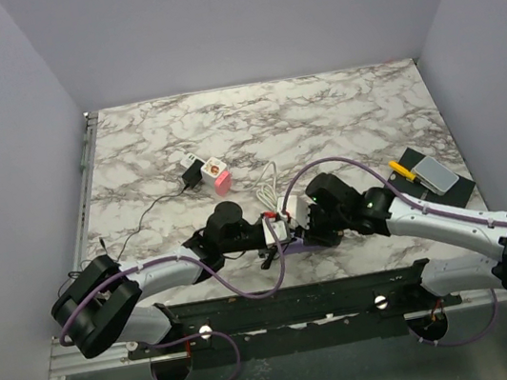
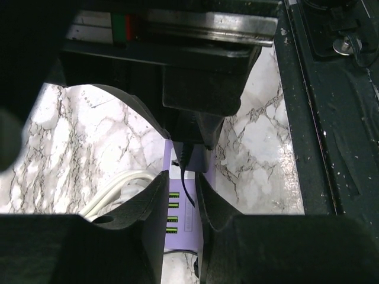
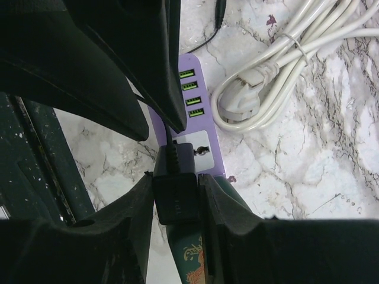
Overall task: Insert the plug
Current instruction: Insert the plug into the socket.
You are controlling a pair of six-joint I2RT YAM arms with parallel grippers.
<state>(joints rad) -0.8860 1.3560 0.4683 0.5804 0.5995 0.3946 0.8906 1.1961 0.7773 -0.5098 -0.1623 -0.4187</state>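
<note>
Purple plastic power strip (image 3: pixel 204 131) below left gripper (image 2: pixel 182 189); right gripper (image 3: pixel 176 189) pinches black block-shaped plug (image 3: pixel 174 160) at socket, seating unconfirmed.

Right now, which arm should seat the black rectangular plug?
Right. Its jaws hold the plug at the socket of the purple plastic power strip; the left jaws are above that strip, by the plug's cable.

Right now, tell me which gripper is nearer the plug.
Right. The right gripper clamps the plug at the socket of the strip; the left gripper is above the strip, by the plug's cable.
</note>
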